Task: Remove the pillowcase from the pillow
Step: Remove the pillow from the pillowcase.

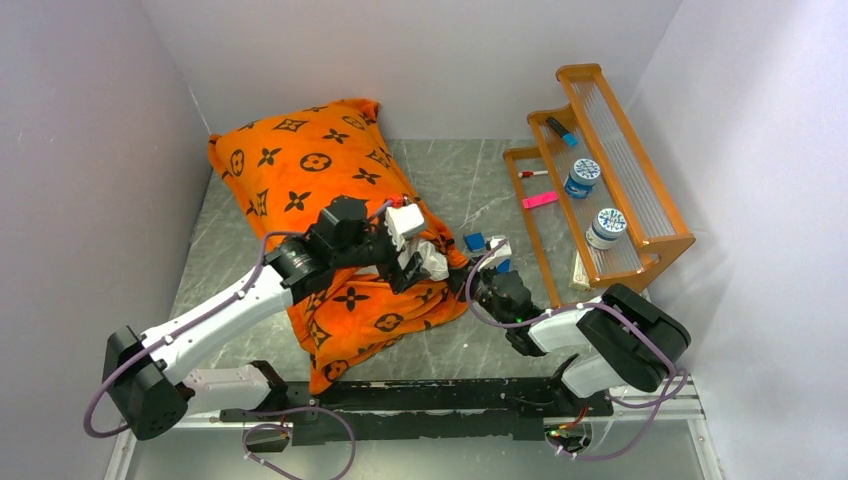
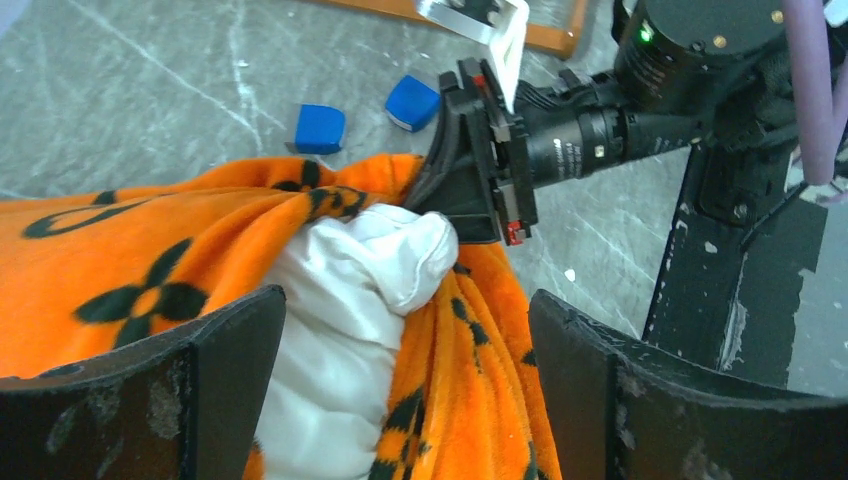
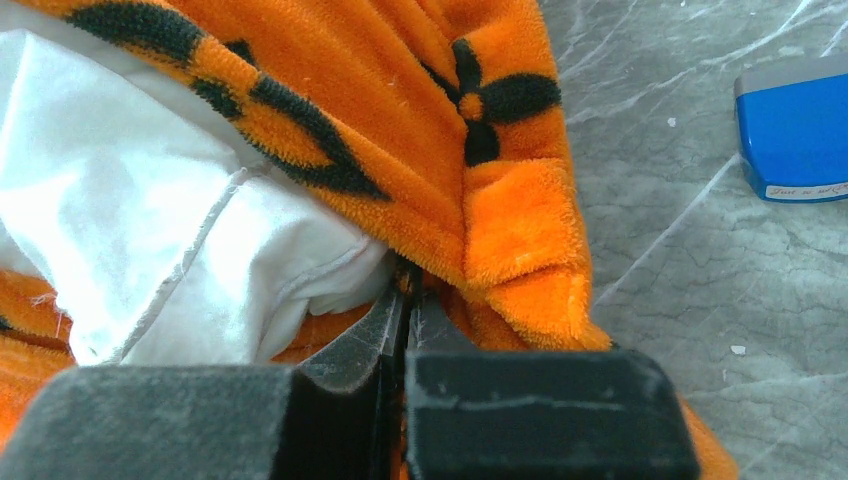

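The orange pillowcase [image 1: 300, 170] with dark motifs covers most of the pillow and lies diagonally on the table. A white corner of the pillow [image 1: 432, 262] pokes out of its open near-right end. My left gripper [image 1: 412, 262] is open above that corner. In the left wrist view its fingers straddle the white pillow [image 2: 340, 300] and the orange pillowcase [image 2: 130, 260] without closing on them. My right gripper [image 1: 470, 285] is shut on the pillowcase's edge; in the right wrist view it [image 3: 405, 300] pinches the orange fabric [image 3: 400, 130] just beside the pillow corner [image 3: 130, 220].
Two small blue blocks [image 2: 320, 128] [image 2: 412, 102] lie on the grey table right of the pillow's opening; one shows in the right wrist view [image 3: 795, 130]. A wooden stepped rack [image 1: 640, 230] with two jars [image 1: 582, 177] and markers stands at right. White walls enclose the table.
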